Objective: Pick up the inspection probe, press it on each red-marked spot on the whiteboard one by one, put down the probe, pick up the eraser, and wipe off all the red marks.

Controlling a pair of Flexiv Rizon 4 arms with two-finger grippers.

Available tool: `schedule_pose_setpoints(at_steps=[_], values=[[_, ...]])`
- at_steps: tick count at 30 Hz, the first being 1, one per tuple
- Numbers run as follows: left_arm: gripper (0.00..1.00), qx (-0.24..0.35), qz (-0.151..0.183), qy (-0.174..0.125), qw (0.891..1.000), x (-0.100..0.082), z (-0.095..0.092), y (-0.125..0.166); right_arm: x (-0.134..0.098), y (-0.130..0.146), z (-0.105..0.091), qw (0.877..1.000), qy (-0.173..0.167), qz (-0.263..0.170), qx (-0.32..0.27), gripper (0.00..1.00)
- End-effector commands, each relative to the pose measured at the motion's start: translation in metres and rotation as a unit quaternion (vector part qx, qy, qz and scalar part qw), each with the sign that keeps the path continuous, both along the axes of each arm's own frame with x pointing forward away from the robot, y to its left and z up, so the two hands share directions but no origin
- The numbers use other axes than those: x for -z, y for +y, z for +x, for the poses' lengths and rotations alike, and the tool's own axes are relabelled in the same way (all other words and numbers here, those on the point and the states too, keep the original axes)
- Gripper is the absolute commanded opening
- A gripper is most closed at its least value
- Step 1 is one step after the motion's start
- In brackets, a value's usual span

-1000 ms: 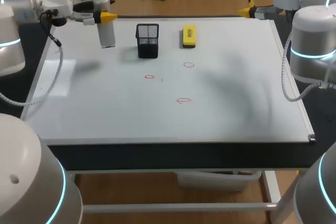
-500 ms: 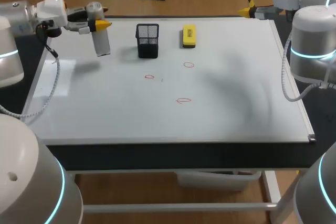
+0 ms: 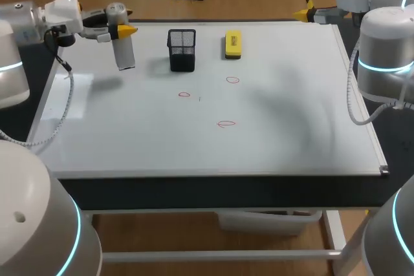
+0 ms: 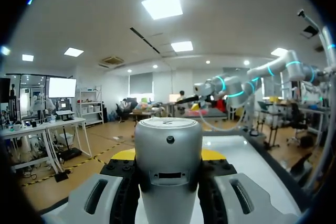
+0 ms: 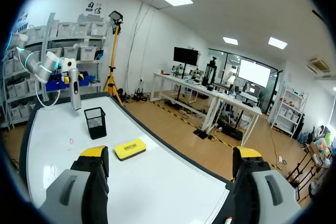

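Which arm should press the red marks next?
Left. The left gripper is shut on the probe above the whiteboard, nearer the red marks. The right gripper is open and empty by the far right corner.

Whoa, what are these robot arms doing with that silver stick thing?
The left gripper is holding the silver probe upright over the far left part of the whiteboard. It looks lifted off the surface. Three red marks sit in the middle, none wiped off yet. The yellow eraser lies untouched beside the black mesh cup. The right gripper is open and empty at the far right corner.
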State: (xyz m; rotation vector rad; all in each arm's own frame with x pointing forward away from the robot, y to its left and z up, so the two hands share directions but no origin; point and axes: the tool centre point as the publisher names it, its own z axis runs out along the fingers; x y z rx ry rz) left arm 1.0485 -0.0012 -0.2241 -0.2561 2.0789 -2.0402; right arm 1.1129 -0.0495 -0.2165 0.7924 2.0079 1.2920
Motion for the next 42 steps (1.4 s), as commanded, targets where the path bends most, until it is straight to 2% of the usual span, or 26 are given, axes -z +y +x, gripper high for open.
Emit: schedule_pose_setpoints(at_steps=[1,5,12,18,19,21,26,33,42], values=[[0.00,-0.001,0.001,0.000,1.000,-0.002,-0.001,0.000,0.000,0.000,0.001,1.000,0.001,-0.001,0.000,1.00],[0.00,-0.001,0.001,0.000,1.000,-0.002,-0.001,0.000,0.000,0.000,0.001,1.000,0.001,-0.001,0.000,1.00],[0.00,-0.001,0.001,0.000,1.000,-0.002,-0.001,0.000,0.005,0.003,0.036,0.995,0.026,-0.022,-0.094,1.00],[0.00,-0.001,0.001,0.000,1.000,-0.002,-0.001,0.000,0.013,0.011,0.057,0.977,0.072,-0.044,-0.195,1.00],[0.00,-0.001,0.001,0.000,1.000,-0.002,-0.001,0.000,0.014,0.012,0.060,0.974,0.078,-0.059,-0.205,1.00],[0.00,-0.001,0.001,0.000,1.000,-0.002,-0.001,0.000,0.018,0.015,0.066,0.962,0.091,-0.094,-0.239,1.00],[0.00,-0.001,0.001,0.000,1.000,-0.002,-0.001,0.000,0.028,0.023,0.079,0.934,0.123,-0.128,-0.309,1.00],[0.00,-0.001,0.001,0.000,1.000,-0.002,-0.001,0.000,0.038,0.033,0.094,0.886,0.166,-0.163,-0.402,1.00],[0.00,-0.001,0.001,0.000,1.000,-0.002,-0.001,0.000,0.053,0.047,0.102,0.828,0.200,-0.219,-0.476,1.00]])
